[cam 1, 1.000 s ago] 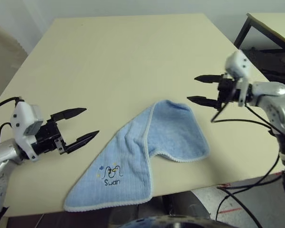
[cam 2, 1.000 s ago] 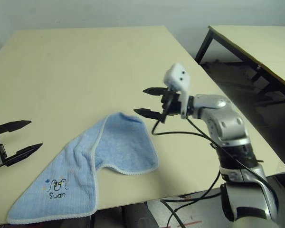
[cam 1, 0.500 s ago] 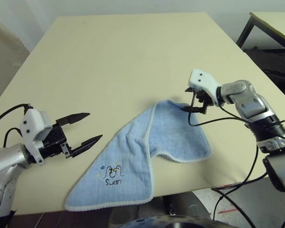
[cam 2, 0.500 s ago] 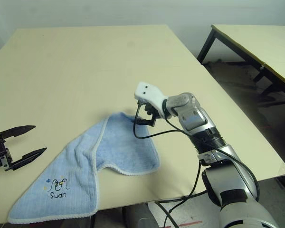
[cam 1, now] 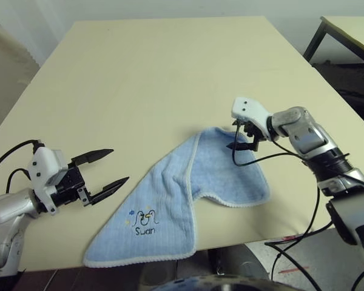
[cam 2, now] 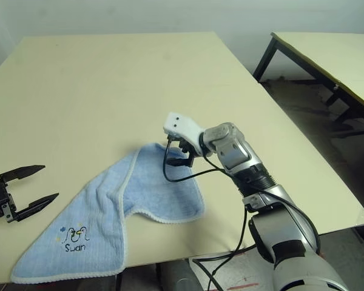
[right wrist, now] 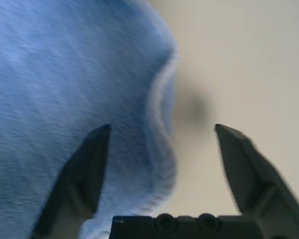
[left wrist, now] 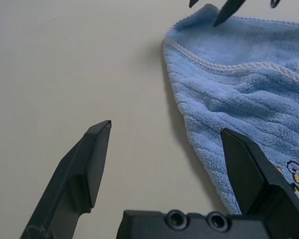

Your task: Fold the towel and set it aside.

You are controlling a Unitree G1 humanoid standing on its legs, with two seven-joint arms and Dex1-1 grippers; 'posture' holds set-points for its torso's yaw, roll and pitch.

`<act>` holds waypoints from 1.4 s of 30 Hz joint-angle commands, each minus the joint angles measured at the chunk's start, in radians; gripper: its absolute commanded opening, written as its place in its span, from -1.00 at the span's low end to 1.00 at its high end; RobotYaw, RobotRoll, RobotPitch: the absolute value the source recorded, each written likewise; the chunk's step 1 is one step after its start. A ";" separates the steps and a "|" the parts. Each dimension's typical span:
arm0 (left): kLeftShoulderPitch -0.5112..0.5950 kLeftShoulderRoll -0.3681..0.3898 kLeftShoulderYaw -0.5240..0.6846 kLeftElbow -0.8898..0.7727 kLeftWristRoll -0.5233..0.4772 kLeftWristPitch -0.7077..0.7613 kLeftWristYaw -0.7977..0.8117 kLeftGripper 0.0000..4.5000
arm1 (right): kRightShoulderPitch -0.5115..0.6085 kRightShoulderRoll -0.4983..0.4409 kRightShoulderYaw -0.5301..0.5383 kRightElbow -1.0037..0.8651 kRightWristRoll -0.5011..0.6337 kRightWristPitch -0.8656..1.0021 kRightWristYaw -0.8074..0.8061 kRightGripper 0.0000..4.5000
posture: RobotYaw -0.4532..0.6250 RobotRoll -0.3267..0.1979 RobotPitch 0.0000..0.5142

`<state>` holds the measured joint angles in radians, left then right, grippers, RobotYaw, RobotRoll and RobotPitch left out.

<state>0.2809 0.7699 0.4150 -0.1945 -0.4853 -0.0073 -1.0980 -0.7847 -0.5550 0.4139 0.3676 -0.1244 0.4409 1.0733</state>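
The light-blue towel [cam 1: 218, 176] lies partly doubled over near the table's front edge, its penguin logo [cam 1: 143, 220] facing up at the front left. My right gripper [cam 1: 239, 138] is down at the towel's far right corner. In the right wrist view its open fingers [right wrist: 89, 164] straddle the towel's white-stitched edge [right wrist: 159, 109], with cloth between them. My left gripper [cam 1: 120, 165] hovers open to the left of the towel [left wrist: 239, 94], apart from it, with bare table between its fingers [left wrist: 89, 159].
The cream table [cam 1: 139, 73] stretches far and left of the towel. The towel's front hem reaches the table's front edge. A second table [cam 2: 327, 60] stands at the back right, across a gap. Black cables [cam 1: 315, 200] hang from my right arm.
My right gripper has swung in from above the table on the right and come down onto the towel's far corner, its fingers still wide open. My left gripper has barely shifted.
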 commanded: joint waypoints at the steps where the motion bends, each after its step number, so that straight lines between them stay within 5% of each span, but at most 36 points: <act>1: -0.005 0.003 -0.022 0.015 0.014 -0.008 -0.009 1.00 | -0.011 0.012 0.007 0.022 -0.022 0.006 -0.013 0.31 | -0.16 0.25 -0.73; 9: 0.001 -0.003 -0.026 0.014 0.022 -0.019 -0.009 1.00 | -0.002 0.015 -0.002 -0.007 -0.015 0.028 0.007 -0.99 | -0.16 0.25 -0.73; 31: 0.018 0.003 -0.036 -0.050 0.025 0.019 0.031 1.00 | -0.051 0.024 -0.063 -0.072 0.043 0.030 0.023 -0.99 | -0.15 0.25 -0.74; 42: 0.006 0.010 -0.037 -0.039 0.032 0.020 0.032 1.00 | -0.326 0.051 -0.213 0.188 0.097 -0.242 -0.062 -0.99 | -0.18 0.25 -0.76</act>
<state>0.2892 0.7707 0.3902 -0.2374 -0.4652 0.0102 -1.0636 -1.0848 -0.5110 0.2238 0.5172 -0.0387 0.2464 1.0192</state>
